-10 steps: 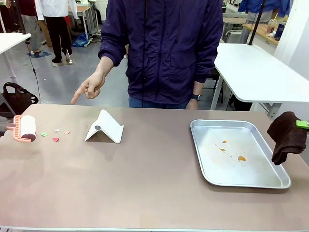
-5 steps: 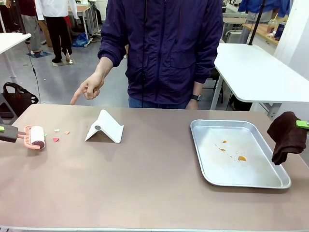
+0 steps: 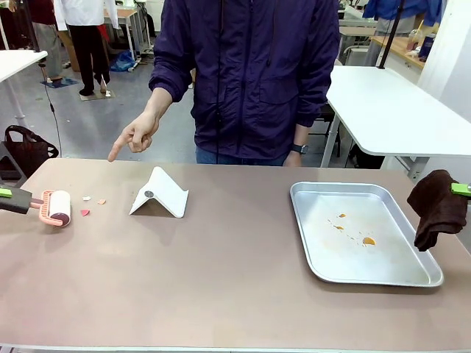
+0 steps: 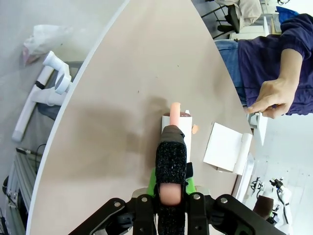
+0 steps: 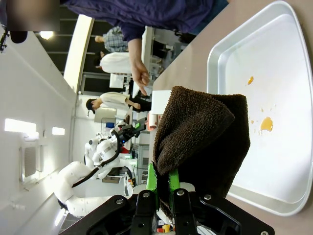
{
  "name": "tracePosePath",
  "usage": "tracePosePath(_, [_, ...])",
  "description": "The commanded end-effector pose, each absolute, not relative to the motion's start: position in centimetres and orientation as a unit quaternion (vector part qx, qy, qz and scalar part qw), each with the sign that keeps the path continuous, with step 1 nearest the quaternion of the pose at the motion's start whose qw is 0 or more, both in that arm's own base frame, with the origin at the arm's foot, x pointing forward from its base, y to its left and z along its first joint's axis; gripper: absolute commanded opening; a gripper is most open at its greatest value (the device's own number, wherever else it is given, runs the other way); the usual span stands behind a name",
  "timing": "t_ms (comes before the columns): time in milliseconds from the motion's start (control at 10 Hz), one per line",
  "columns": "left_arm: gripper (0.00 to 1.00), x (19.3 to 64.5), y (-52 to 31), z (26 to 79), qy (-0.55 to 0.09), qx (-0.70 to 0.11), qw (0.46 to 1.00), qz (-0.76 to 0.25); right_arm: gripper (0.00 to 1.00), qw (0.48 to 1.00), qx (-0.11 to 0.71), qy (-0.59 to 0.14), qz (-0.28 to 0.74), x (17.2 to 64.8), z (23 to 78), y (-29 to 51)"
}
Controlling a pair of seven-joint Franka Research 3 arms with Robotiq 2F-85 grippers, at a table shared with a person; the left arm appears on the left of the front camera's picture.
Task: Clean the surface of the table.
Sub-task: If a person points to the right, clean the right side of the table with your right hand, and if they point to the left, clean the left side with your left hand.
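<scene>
Taupe table (image 3: 221,279) lies beneath left gripper (image 3: 15,199) clamping a lint roller (image 3: 57,208); right gripper (image 3: 461,189) holds brown cloth (image 3: 436,208).

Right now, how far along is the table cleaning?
Done: nothing clearly finished. In hand: the left gripper holds a lint roller on the table beside three small scraps. Left: those scraps; the right gripper holds a brown cloth beside the stained tray.

One silver tray (image 3: 366,185), orange smears (image 3: 369,241) inside, lay at 3 o'clock from white folded stand (image 3: 163,193). Several paper scraps (image 3: 85,212) lay at stand's 9 o'clock, beside pink lint roller (image 3: 59,207). One brown cloth (image 3: 436,208) hung at tray's 3 o'clock.
</scene>
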State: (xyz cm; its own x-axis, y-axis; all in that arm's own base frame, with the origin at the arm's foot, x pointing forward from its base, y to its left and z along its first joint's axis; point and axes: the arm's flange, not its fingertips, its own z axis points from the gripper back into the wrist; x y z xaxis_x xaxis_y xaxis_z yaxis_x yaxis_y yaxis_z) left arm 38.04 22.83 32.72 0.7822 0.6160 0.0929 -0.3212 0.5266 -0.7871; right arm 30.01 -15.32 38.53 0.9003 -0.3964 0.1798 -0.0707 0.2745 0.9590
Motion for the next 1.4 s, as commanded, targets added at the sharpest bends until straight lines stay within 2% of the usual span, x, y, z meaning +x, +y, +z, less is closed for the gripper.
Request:
tracePosePath(0, [0.22,39.1,22.1,31.7,-0.176,-0.386,0.857,0.294,0.0,0.772,0.595,-0.2,-0.102,29.8,39.0,-15.3])
tracePosePath(700, [0.22,40.7,17.4,30.0,-0.152,-0.363,0.885,0.249,0.0,0.772,0.595,-0.2,-0.102,29.8,39.0,-15.3])
tracePosePath(1300, [0.22,43.5,12.0,29.9,-0.122,-0.379,0.898,0.189,0.0,0.772,0.595,-0.2,-0.102,29.8,39.0,-15.3])
